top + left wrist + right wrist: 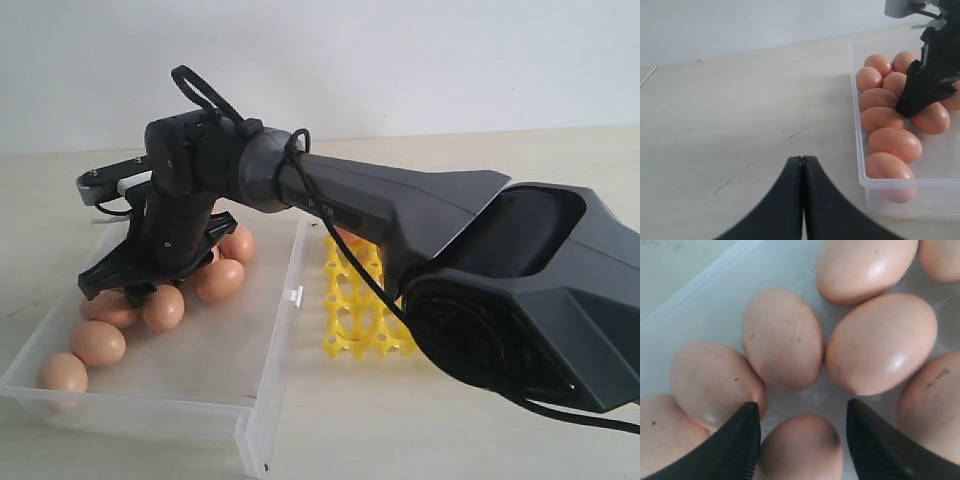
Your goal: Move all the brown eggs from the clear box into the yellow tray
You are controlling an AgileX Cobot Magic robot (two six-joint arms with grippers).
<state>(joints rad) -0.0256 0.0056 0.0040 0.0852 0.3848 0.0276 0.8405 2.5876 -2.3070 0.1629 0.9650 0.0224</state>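
Observation:
Several brown eggs (98,343) lie in the clear box (272,330) on the left of the table. My right gripper (140,287) reaches across into the box and hangs low over the cluster. In the right wrist view the right gripper (802,404) is open, its fingers (740,440) either side of one egg (802,452); a gap shows on one side. More eggs (782,337) lie just beyond. The yellow tray (355,322) stands right of the box, mostly hidden by the arm. My left gripper (802,159) is shut and holds nothing, over bare table beside the box (859,150).
The right arm's bulky body (500,290) crosses the scene above the tray. The box has a small clasp tab (296,296) on the side facing the tray. The light table (730,125) stretches to a pale wall behind.

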